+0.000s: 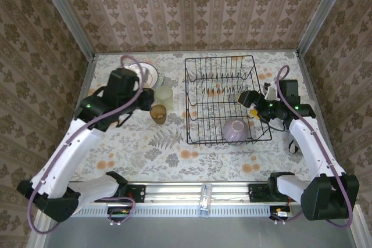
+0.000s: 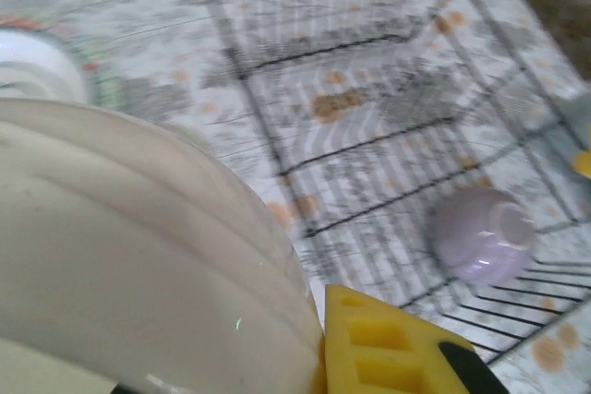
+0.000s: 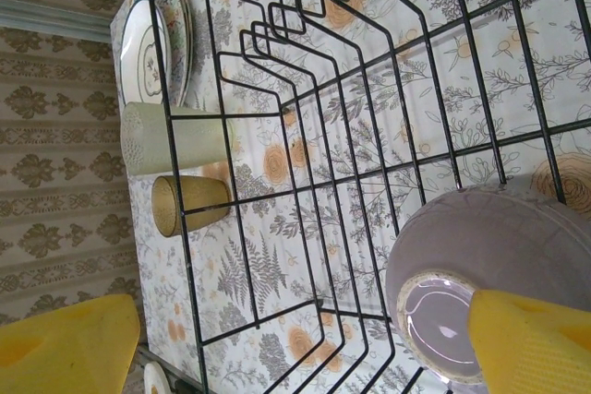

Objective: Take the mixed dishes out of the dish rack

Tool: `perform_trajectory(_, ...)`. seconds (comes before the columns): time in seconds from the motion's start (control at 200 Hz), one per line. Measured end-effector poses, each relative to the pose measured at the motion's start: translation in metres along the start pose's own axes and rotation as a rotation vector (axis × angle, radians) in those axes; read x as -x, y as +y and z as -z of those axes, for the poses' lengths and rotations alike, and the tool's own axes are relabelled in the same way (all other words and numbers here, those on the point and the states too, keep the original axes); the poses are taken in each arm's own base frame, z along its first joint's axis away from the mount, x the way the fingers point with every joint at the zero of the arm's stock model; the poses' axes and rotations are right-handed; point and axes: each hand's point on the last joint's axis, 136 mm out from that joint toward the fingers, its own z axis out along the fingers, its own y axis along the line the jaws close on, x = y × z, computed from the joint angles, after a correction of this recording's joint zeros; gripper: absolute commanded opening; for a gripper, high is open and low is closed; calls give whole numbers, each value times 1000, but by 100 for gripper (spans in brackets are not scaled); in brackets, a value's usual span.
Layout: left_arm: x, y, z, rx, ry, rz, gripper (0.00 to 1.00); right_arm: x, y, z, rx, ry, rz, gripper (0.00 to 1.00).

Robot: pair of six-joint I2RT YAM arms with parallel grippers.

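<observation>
one ribbed cream bowl point(image 2: 138, 246) pinched by left gripper point(image 1: 141, 99); right gripper point(image 3: 300, 334) spread wide.

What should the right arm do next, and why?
Probably ease the right tool down until its open fingers straddle the lilac bowl's wall. The bowl sits upside down in the dish rack, one finger hangs over its foot ring, and the tool grips nothing yet.
</observation>
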Motion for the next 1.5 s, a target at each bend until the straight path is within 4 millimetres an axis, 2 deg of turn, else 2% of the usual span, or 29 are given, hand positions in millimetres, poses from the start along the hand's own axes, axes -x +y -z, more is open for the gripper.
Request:
perform_trajectory(0.075,-10,35,-5,76,44,79,0,-2,-2,-1,-4,5,-5,93)
perform_trajectory(0.185,-36,79,-23,152,146,207,0,-5,-6,-3,-9,14,-11,93)
perform_trajectory(0.325,-64,109,-51,191,277,302,0,-8,-9,-5,-14,22,-17,93)
perform_trajectory(0.565,-93,133,-114,196,437,357,0,-14,-11,-2,-11,18,-12,93)
perform_trajectory(0.8,-107,157,-156,225,515,383,0,-17,-9,2,-5,6,15,93)
perform_trajectory(0.995,-107,172,-179,242,546,393,0,-21,-14,1,-16,15,9,93)
perform_trajectory(1.34,-91,187,-209,252,553,377,0,-21,-14,1,-15,14,9,93)
perform_trajectory(1.5,-83,191,-217,254,550,374,0,-21,-14,1,-16,14,9,93)
